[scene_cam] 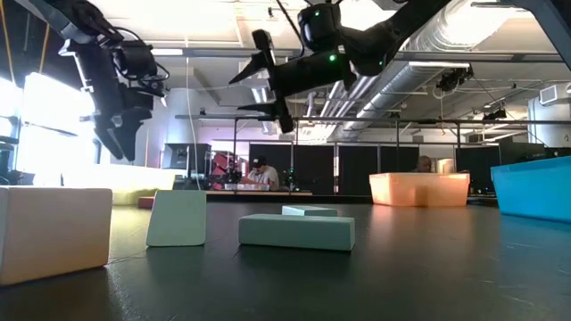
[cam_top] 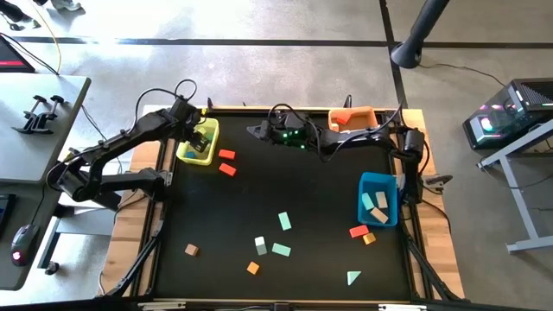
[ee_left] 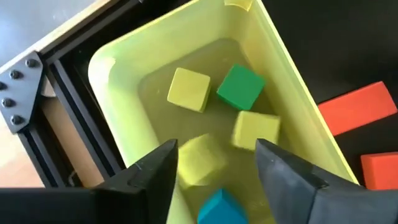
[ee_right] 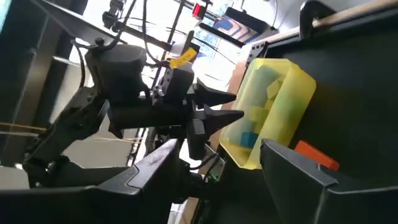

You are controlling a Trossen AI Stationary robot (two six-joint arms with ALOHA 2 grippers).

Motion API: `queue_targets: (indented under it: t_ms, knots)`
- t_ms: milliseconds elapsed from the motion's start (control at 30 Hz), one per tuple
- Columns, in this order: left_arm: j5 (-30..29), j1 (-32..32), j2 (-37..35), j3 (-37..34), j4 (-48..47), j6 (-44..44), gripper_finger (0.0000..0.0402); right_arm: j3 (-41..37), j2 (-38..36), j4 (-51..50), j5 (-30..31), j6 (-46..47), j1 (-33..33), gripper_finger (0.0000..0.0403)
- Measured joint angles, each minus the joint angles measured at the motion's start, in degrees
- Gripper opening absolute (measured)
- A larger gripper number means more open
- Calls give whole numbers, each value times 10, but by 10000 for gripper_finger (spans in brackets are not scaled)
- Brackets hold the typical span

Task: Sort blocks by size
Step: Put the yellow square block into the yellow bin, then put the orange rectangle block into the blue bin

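Observation:
My left gripper (ee_left: 216,149) hangs open over the yellow bin (ee_left: 118,68) at the table's far left, fingers pointing down into it (cam_top: 200,138). In the bin lie yellow cubes (ee_left: 189,89), a green cube (ee_left: 240,87) and a blue cube (ee_left: 219,206). One yellow cube (ee_left: 202,159) shows below the gap between the fingers, apart from both. My right gripper (ee_right: 217,177) stands open and empty above the far edge (cam_top: 259,131), pointing level toward the yellow bin. Mint (cam_top: 284,221), tan (cam_top: 191,250), orange (cam_top: 253,268) and red (cam_top: 227,169) blocks lie on the black mat.
An orange bin (cam_top: 352,118) stands at the far edge, a blue bin (cam_top: 378,197) holding blocks at the right. Two red blocks (ee_left: 357,109) lie just beside the yellow bin. A red and an orange block (cam_top: 361,233) sit near the blue bin. People sit in the room beyond.

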Motion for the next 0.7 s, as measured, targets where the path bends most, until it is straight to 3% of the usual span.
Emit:
queue_targets:
  t_ms: [100,267,567,700]
  knots:
    - [0,0,-1,19,-21,-4,227,0,-25,-44,10,-35,-2,220]
    - [12,0,-2,66,-42,24,251,0,-82,-201,49,-85,-12,220]
    - [139,-8,-3,136,12,31,252,0,-153,-500,43,-105,-32,220]
    - [196,-21,-3,137,42,30,252,0,-154,-573,9,-162,23,220]
